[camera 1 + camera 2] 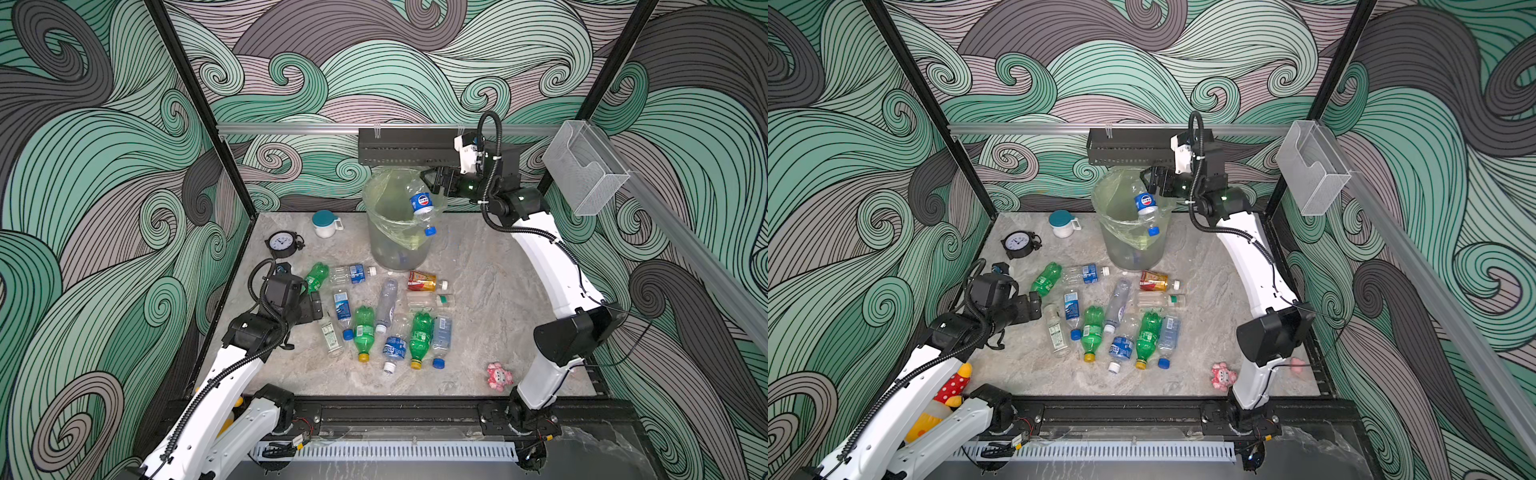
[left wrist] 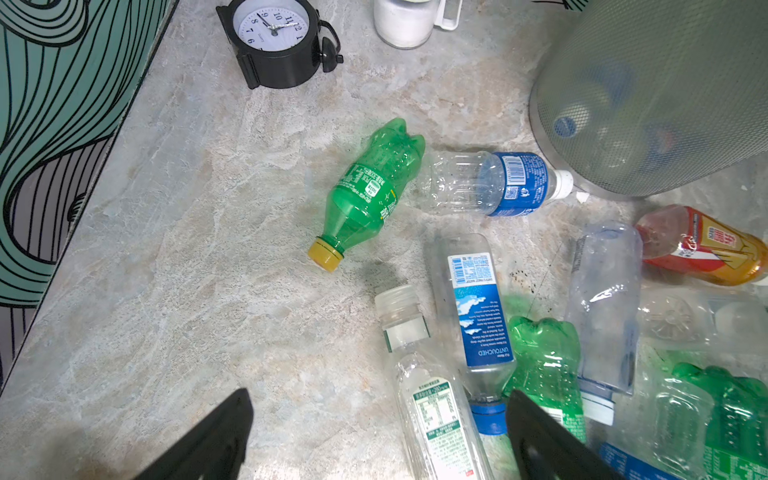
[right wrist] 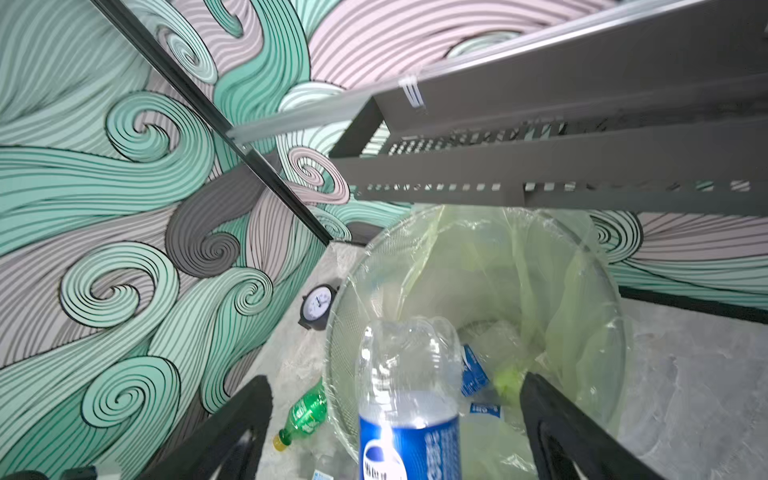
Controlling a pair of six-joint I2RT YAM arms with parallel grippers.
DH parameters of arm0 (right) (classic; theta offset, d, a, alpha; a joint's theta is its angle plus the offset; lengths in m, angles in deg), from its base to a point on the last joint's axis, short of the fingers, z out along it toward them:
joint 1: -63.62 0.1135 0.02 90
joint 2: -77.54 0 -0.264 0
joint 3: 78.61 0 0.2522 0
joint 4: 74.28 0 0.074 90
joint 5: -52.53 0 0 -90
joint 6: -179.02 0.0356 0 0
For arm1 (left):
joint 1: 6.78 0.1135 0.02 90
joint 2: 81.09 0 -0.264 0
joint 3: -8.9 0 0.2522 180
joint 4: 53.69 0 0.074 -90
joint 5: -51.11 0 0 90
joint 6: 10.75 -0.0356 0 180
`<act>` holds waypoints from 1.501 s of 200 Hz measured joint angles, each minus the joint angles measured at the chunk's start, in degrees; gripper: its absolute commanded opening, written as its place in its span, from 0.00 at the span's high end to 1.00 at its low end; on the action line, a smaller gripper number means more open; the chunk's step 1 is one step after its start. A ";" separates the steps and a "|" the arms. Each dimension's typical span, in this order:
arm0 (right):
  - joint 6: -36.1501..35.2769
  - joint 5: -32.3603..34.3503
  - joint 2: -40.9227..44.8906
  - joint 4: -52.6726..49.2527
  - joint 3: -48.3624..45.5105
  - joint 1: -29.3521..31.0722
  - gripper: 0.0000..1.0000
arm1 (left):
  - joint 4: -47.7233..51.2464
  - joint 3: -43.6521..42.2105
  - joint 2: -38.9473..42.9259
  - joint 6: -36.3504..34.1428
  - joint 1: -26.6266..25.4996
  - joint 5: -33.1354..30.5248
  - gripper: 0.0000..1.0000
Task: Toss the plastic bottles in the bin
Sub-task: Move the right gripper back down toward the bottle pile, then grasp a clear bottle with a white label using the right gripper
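Right gripper [image 1: 430, 183] gapes wide above the crinkly bag-lined round bin [image 1: 386, 249], clear blue-labelled bottle [image 1: 421, 203] loose at its rim

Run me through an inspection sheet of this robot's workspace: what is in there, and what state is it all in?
Surface: grey marble-look tabletop, bare on its right side.
Job's things: about a dozen bottles lying loose mid-table; one blue-labelled bottle tilted cap-down at the rim of the bin, which holds others.
Clutter: clock, teal-lidded jar, pink toy, spotted plush by the left arm's base.
Hands: left hand open, empty, low over the bottles; right hand open above the bin, clear of the blue-labelled bottle.
Cables: black hoses along both arms; thin wire looping off the right elbow.
Surroundings: wave-patterned walls, black shelf, silver-grey mesh wall box.
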 measured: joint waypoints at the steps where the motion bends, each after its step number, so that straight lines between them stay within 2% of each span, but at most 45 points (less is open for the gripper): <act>1: -0.02 0.04 0.15 -0.17 -0.44 0.00 0.05 | 0.00 -0.02 0.04 -0.02 0.00 0.00 0.03; 38: -0.98 2.64 11.30 -1.90 -18.29 -0.15 0.05 | 0.13 -0.04 2.16 -0.04 0.00 0.20 0.03; 83: -3.28 8.17 27.45 -4.26 -32.13 -0.13 0.05 | 0.33 -0.04 2.03 -0.04 0.00 0.63 0.03; 110: -3.85 9.97 33.31 -5.27 -40.41 -0.13 0.07 | 0.33 -0.04 2.03 -0.02 0.00 0.74 0.03; 169: -0.85 11.08 37.46 -10.27 -57.02 -0.07 0.11 | 0.39 -0.04 1.75 0.02 0.00 0.79 0.03; 228: 3.39 9.07 43.19 -12.76 -67.60 1.31 0.14 | 0.42 -0.28 1.66 0.22 0.00 0.79 0.03; 300: 6.99 5.51 36.76 -7.98 -73.96 6.01 0.16 | 0.48 -0.68 1.66 0.57 0.00 0.79 0.03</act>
